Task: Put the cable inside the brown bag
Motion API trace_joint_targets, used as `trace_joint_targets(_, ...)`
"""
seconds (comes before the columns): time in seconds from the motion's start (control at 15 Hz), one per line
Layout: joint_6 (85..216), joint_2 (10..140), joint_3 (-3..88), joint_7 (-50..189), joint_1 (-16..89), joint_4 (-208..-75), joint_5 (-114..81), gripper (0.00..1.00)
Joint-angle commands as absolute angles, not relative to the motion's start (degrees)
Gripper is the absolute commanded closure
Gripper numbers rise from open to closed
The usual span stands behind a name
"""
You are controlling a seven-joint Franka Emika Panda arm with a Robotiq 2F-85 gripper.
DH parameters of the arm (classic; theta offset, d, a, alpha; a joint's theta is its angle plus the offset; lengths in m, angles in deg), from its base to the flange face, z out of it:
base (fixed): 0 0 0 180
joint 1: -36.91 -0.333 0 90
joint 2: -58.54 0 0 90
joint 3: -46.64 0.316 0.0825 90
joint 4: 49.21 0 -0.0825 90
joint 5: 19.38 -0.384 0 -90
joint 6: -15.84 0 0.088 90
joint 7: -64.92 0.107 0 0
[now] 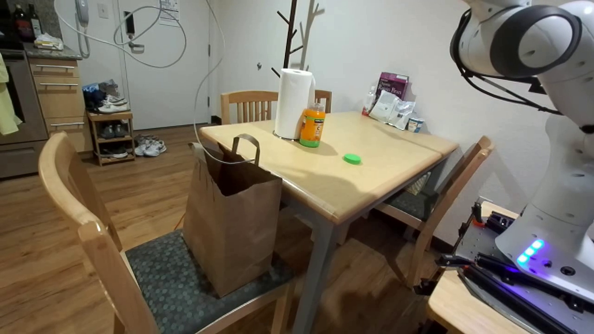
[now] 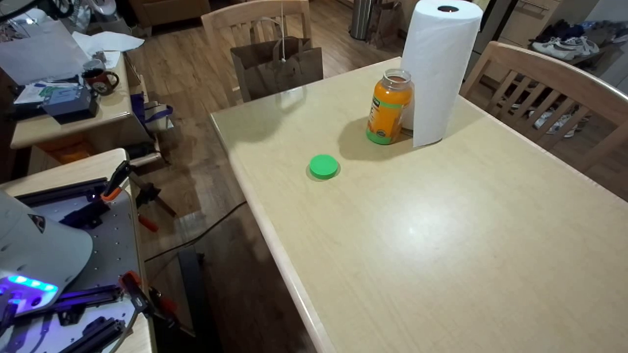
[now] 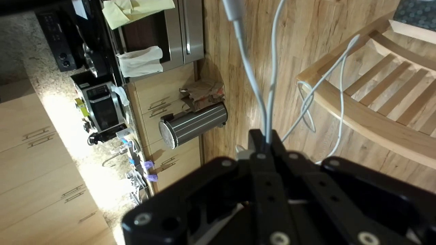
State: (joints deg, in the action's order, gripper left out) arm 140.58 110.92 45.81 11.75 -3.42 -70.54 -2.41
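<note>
The brown bag (image 1: pixel 232 236) stands upright on the chair seat, its mouth facing up, and its top half also shows behind the table in an exterior view (image 2: pixel 274 73). Out of the top of the picture, the white cable (image 1: pixel 223 44) hangs in wide loops; one strand comes down across the bag's mouth to a handle. In the wrist view my gripper (image 3: pixel 266 137) is shut on the cable, two strands rising from between the fingertips and a white plug (image 3: pixel 233 10) at the top. Looser coils droop beside it. Both exterior views leave the gripper out of frame.
The table (image 1: pixel 371 185) adjoins the bag's chair (image 1: pixel 185 287) and carries a paper-towel roll (image 1: pixel 292 104), an orange bottle (image 1: pixel 312 127) and a green lid (image 1: pixel 352 159). Another paper bag (image 3: pixel 204 93) lies by a metal bin (image 3: pixel 194 124). More chairs surround the table.
</note>
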Motion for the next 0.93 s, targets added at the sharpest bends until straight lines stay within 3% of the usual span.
trace_joint_targets(0.0, 141.0, 110.3, 44.6, 13.6, -5.1, -70.5, -1.9, 0.99)
trace_joint_targets(0.87, 141.7, 108.7, 42.6, 15.0, -10.2, -70.8, -1.0, 0.99)
